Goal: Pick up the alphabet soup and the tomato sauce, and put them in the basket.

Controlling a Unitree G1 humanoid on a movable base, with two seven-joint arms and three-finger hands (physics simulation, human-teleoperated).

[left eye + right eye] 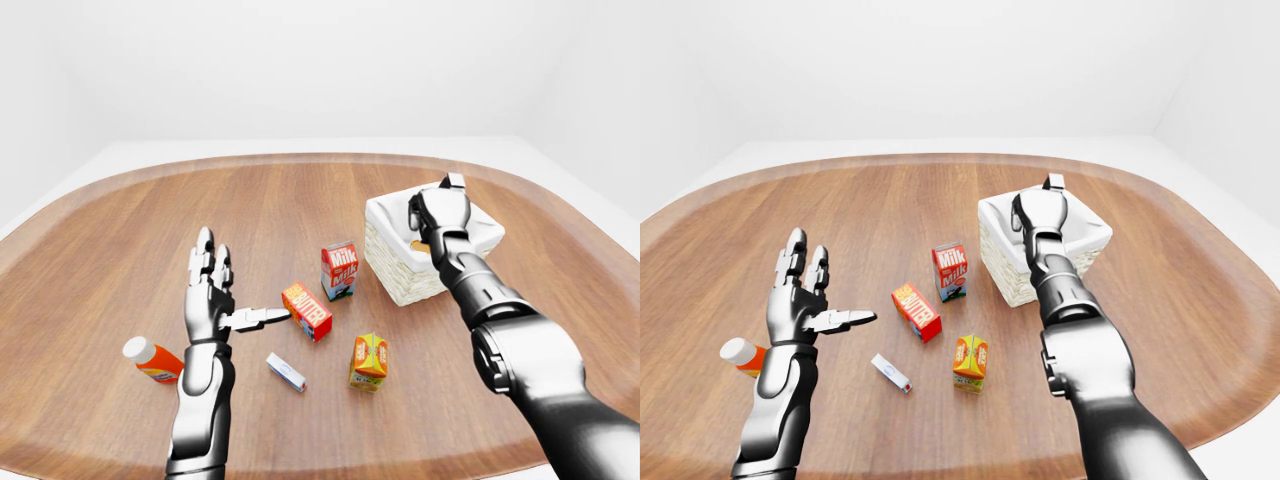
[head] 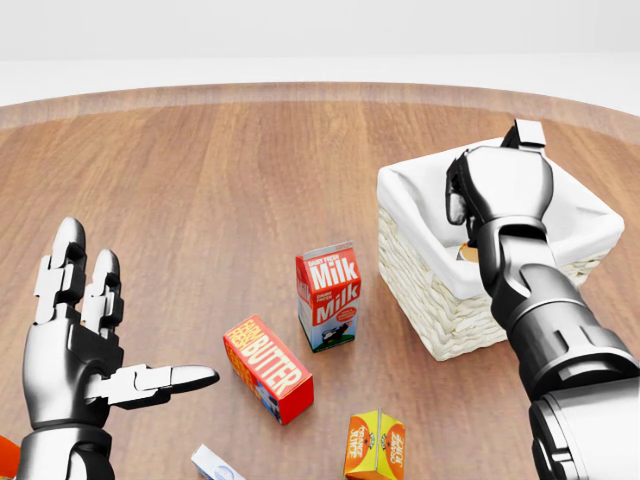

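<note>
Hovering over the basket (image 2: 420,205) in the head view, the right hand (image 2: 497,185) is seen from behind, so its grip can't be told; a can (image 2: 467,251) is glimpsed inside. In the left-eye view, the left hand (image 1: 213,300) is spread wide beside the butter box (image 1: 307,311).

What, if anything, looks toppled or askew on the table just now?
The orange bottle with a white cap lies on its side at the left-eye view's lower left, and the butter box lies flat at an angle. The milk carton stands upright. Nothing looks spilled.
</note>
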